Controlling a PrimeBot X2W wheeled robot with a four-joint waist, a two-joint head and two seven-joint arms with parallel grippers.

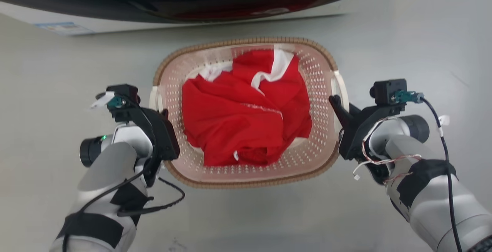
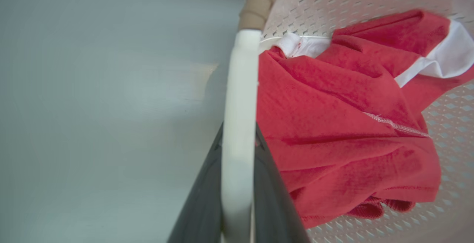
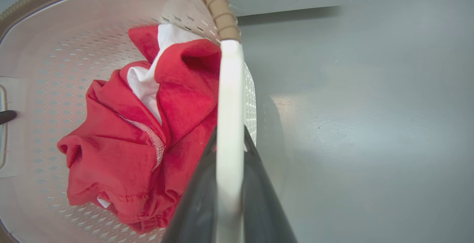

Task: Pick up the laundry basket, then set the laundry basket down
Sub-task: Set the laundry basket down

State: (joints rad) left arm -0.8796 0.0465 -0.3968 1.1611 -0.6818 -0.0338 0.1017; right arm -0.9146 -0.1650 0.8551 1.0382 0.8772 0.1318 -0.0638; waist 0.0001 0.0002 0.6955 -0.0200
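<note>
Grey floor (image 1: 403,44) all around, washing machine (image 1: 215,2) along the far edge, and just near of it the laundry basket (image 1: 321,75) sits between both arms. Cream perforated walls, brown woven-look rim, rounded corners, and a crumpled red-and-white garment (image 1: 238,117) heaped inside. Left gripper (image 1: 161,110) has its jaws clamped on the white left handle (image 2: 239,98), one dark finger on each side. Right gripper (image 1: 338,108) matches it, jaws pinching the right handle (image 3: 229,98). Whether the basket rests on the floor or hangs clear, I can't tell.
</note>
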